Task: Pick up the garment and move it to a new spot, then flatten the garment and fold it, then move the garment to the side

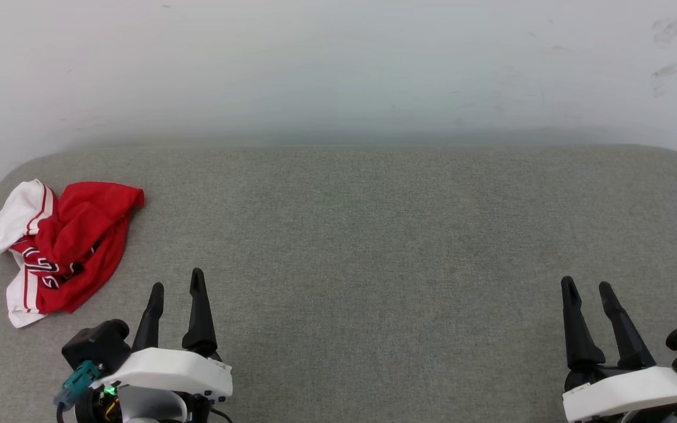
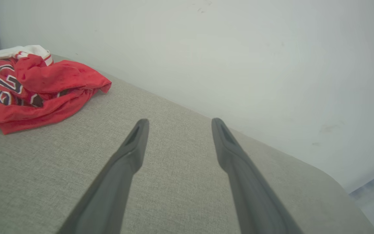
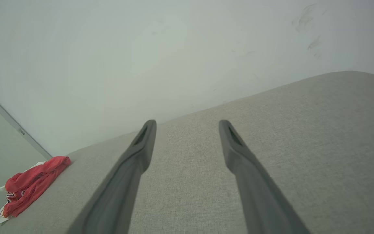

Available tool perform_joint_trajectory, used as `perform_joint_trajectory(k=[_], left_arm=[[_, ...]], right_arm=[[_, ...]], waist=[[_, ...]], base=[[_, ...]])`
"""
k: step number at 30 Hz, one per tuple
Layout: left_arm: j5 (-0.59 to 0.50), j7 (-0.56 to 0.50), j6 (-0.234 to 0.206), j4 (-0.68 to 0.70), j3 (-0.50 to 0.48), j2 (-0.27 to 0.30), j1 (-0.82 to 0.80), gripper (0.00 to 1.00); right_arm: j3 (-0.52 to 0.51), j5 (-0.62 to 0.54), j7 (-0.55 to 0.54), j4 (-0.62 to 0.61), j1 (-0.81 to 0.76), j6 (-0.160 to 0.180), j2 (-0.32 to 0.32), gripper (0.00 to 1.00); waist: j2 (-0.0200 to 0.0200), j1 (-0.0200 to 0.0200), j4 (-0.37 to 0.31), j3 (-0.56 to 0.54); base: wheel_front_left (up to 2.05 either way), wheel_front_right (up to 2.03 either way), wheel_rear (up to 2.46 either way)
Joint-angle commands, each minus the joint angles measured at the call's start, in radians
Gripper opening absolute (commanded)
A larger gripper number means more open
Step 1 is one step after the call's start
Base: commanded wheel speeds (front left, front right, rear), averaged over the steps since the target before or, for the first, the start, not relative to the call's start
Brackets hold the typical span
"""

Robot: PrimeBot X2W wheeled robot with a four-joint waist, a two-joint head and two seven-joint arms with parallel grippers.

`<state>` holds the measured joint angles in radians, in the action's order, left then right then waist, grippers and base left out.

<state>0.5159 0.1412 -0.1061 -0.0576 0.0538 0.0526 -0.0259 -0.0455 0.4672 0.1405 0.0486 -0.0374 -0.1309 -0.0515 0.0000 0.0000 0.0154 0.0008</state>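
Status: left end effector (image 1: 177, 279) and right end effector (image 1: 585, 283) both empty, fingers spread. The garment (image 1: 74, 235) lies crumpled ahead-left of the left end effector, well apart from the right end effector. Suggest the left takes it: come in low and pinch a raised red fold.

The head view looks forward and down from above the near edge of the grey padded surface (image 1: 374, 235), spanning its width up to the white wall (image 1: 338, 59). Each wrist view sits low over that surface, facing the wall along the left gripper (image 2: 179, 121) or right gripper (image 3: 187, 122). All three share the garment (image 1: 68, 247): close in the left wrist view, far in the right.
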Motion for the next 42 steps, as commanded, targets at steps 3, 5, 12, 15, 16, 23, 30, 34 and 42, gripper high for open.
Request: perform_joint_trajectory(k=[3, 5, 12, 15, 16, 23, 30, 34, 42], left_arm=[[-0.058, 0.016, -0.01, 0.019, 0.01, 0.008, 0.005, 1.0], [-0.08, 0.022, -0.014, 0.021, 0.016, 0.01, 0.007, 1.0], [-0.147, 0.039, -0.019, 0.033, 0.034, 0.015, 0.009, 1.0], [-0.172, 0.045, -0.017, 0.04, 0.039, 0.016, 0.011, 1.0], [-0.181, 0.048, -0.016, 0.042, 0.041, 0.016, 0.012, 1.0], [-0.237, 0.061, -0.014, 0.051, 0.051, 0.017, 0.016, 1.0], [-0.295, 0.076, -0.018, 0.048, 0.056, 0.017, 0.026, 1.0], [-0.324, 0.085, -0.019, 0.044, 0.056, 0.015, 0.032, 1.0], [-0.378, 0.1, -0.019, 0.035, 0.054, 0.009, 0.039, 1.0]], right_arm=[[0.002, -0.06, 0.016, -0.018, -0.004, 0.0, 0.001, 1.0], [0.002, -0.081, 0.022, -0.021, -0.007, 0.0, 0.001, 1.0], [0.0, -0.152, 0.039, -0.031, -0.016, 0.0, 0.001, 1.0], [-0.002, -0.177, 0.046, -0.035, -0.019, 0.0, 0.001, 1.0], [-0.002, -0.186, 0.048, -0.037, -0.02, 0.0, 0.001, 1.0], [-0.001, -0.236, 0.062, -0.047, -0.025, 0.0, 0.002, 1.0], [0.002, -0.282, 0.076, -0.057, -0.037, 0.0, 0.002, 1.0], [0.001, -0.308, 0.085, -0.061, -0.042, 0.0, 0.002, 1.0], [0.001, -0.355, 0.101, -0.07, -0.048, 0.0, 0.002, 1.0]], waist=[[0.0, 0.0, 0.001, 0.0], [0.0, 0.0, 0.002, 0.0], [0.0, 0.0, 0.004, 0.0], [0.0, 0.0, 0.005, 0.0], [0.0, 0.0, 0.005, 0.0], [0.0, 0.0, 0.007, 0.0], [0.0, 0.0, 0.009, -0.001], [0.0, 0.0, 0.01, -0.002], [0.0, 0.0, 0.012, -0.002]], base=[[0.0, 0.0, 0.0], [0.0, 0.0, 0.0], [0.0, 0.0, 0.0], [0.0, 0.0, 0.0], [0.0, 0.0, 0.0], [0.0, 0.0, 0.0], [0.0, 0.0, 0.0], [0.0, 0.0, 0.0], [0.0, 0.0, 0.0]])
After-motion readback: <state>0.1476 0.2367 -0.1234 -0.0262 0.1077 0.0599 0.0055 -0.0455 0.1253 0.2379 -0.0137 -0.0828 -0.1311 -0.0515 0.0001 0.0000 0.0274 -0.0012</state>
